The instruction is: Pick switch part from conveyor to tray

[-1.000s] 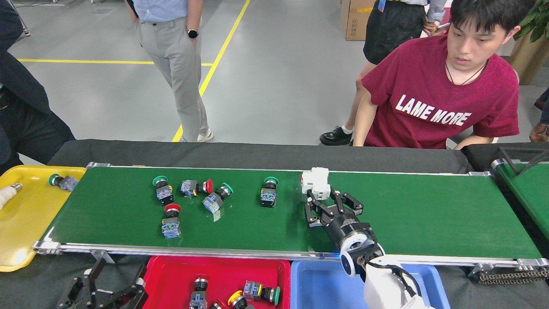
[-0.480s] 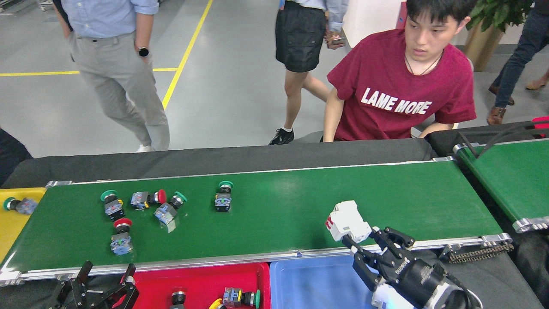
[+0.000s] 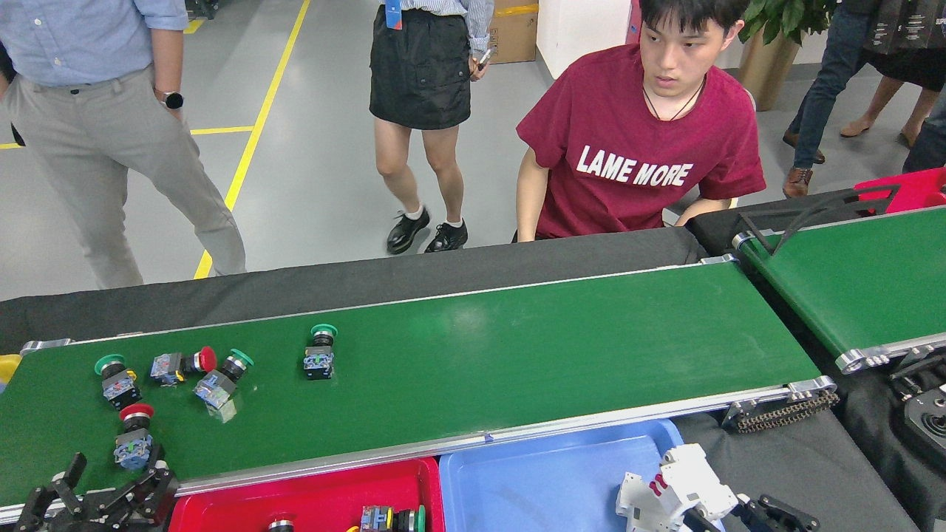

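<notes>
Since a second ago, the white switch part has left the conveyor and come down toward me; it now hangs over the right end of the blue tray, near that tray's right rim. My right gripper holds it from the lower right, fingers closed on its right side, though most of the gripper is cut off by the bottom edge. The part's long axis runs tilted, from lower left up to upper right, and I cannot tell whether it already touches the tray floor.

What the coming move turns on, I judge, is that the part sits just above the tray's inside edge, so the release needs to fall a little leftward, clear of the rim.

My left gripper is moving at the lower left with fingers spread, empty, close to a red-capped switch on the belt. Further green- and red-capped switches lie beyond it. A red tray adjoins the blue one.
</notes>
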Available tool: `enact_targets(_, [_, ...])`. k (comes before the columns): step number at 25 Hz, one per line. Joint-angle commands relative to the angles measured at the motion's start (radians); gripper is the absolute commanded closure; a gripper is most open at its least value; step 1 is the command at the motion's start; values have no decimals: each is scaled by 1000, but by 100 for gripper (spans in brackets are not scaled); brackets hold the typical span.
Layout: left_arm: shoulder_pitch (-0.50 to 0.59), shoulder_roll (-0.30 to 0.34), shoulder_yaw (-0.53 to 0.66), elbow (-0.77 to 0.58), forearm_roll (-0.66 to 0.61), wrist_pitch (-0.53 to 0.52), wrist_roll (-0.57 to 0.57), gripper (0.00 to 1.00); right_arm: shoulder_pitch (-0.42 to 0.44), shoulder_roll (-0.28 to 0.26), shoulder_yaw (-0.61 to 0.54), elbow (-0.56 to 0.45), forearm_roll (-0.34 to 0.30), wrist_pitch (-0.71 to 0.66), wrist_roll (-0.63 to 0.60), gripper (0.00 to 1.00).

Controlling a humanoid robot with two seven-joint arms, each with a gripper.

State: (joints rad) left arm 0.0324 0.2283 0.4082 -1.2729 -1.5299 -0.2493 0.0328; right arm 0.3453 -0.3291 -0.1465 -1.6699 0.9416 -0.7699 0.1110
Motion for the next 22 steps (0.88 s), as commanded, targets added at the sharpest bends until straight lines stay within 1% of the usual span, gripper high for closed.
enact_targets(1, [-19, 34, 4, 15, 4, 4, 7, 19, 1, -4, -5, -10, -4, -15, 1, 94])
enact_targets(3, [-16, 66, -5, 36, 5, -19, 16, 70, -2, 25, -4, -10, -3, -15, 19, 94])
enact_targets(4, [-17, 69, -3, 52, 13, -39, 19, 87, -5, 51, -4, -8, 5, -15, 30, 93])
enact_targets(5, [-23, 69, -3, 64, 31, -54, 21, 93, -12, 84, -4, -5, 17, -15, 45, 93])
enact_targets(6, [-25, 71, -5, 66, 51, -61, 27, 95, -22, 119, -4, -1, 34, -15, 61, 93])
enact_targets(8, [-19, 74, -11, 52, 71, -68, 48, 98, -60, 173, -5, 35, 65, -15, 75, 93])
enact_targets(10, [-17, 72, -25, 24, 71, -102, 72, 100, -88, 196, -5, 62, 103, -15, 81, 93])
enact_targets(12, [-12, 65, -31, -28, 73, -162, 76, 100, -92, 200, -7, 67, 109, -15, 81, 93])
enact_targets(14, [17, 63, -39, -106, 74, -254, 76, 99, -95, 202, -8, 65, 108, -15, 81, 92])
enact_targets(16, [80, 59, -48, -223, 93, -439, 73, 94, -98, 203, -13, 61, 103, -15, 79, 91])
enact_targets(17, [118, 48, -51, -272, 106, -524, 72, 84, -98, 205, -11, 62, 103, -15, 79, 91])
enact_targets(18, [155, 36, -52, -307, 120, -536, 67, 70, -98, 205, -11, 62, 105, -15, 79, 91])
enact_targets(19, [198, 11, -52, -347, 128, -536, 65, 46, -100, 205, -11, 62, 105, -15, 79, 91])
enact_targets(20, [231, -27, -52, -382, 128, -536, 65, 12, -100, 206, -11, 61, 103, -15, 79, 88])
enact_targets(21, [260, -73, -52, -411, 126, -536, 65, 0, -100, 209, -11, 59, 103, -15, 81, 74])
enact_targets(22, [279, -96, -52, -424, 126, -536, 65, 0, -101, 216, -11, 56, 103, -15, 81, 48])
